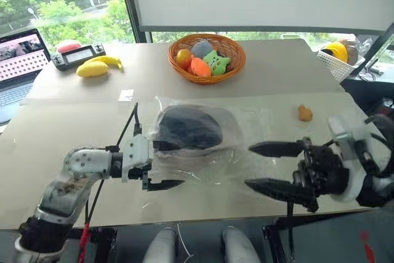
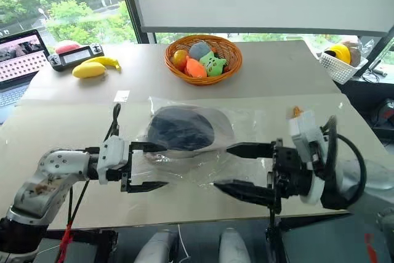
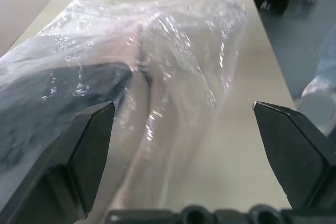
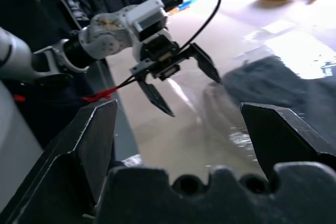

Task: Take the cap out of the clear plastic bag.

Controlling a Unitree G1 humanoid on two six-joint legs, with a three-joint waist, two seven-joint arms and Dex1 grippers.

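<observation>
The cap (image 1: 188,127), dark with a pale edge, lies inside the clear plastic bag (image 1: 252,130), which is spread flat on the table's middle. My left gripper (image 1: 177,165) is open at the bag's left end. Its upper finger reaches along the cap's near side and its lower finger sits over the bag's front edge. My right gripper (image 1: 248,165) is open at the bag's right end, pointing left toward the cap. In the left wrist view the crinkled bag (image 3: 184,40) and the dark cap (image 3: 52,98) lie ahead between the fingers (image 3: 89,140).
A wicker basket (image 1: 235,60) of plush toys and fruit stands behind the bag. Yellow fruit (image 1: 92,69), a controller (image 1: 77,55) and a laptop (image 1: 18,60) sit at the far left. A small orange object (image 1: 305,113) lies right of the bag, and a white basket (image 1: 338,64) beyond it.
</observation>
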